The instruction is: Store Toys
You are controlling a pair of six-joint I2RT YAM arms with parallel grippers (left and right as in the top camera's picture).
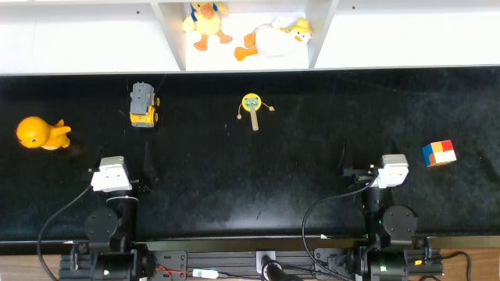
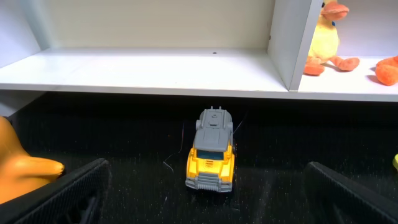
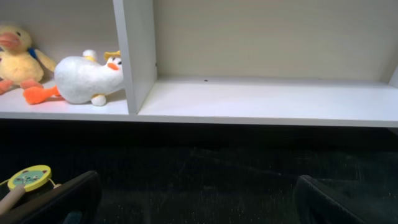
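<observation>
Left pincer [image 2: 208, 199], right pincer [image 3: 198, 200]: open, tucked back.

black textured worktop [image 1: 234, 179], wooden table edge [image 1: 23, 259] in front

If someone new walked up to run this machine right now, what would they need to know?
Left gripper: open, holding nothing, raised well over the black mat, facing the yellow toy truck.
Right gripper: open, holding nothing, facing the shelf.
Done: the yellow plush duck and the white plush duck sit in the shelf's middle compartment.
Left: four toys on the mat. They are the truck, the orange duck at far left, the small drum rattle mid-mat, and the coloured cube at far right.
</observation>
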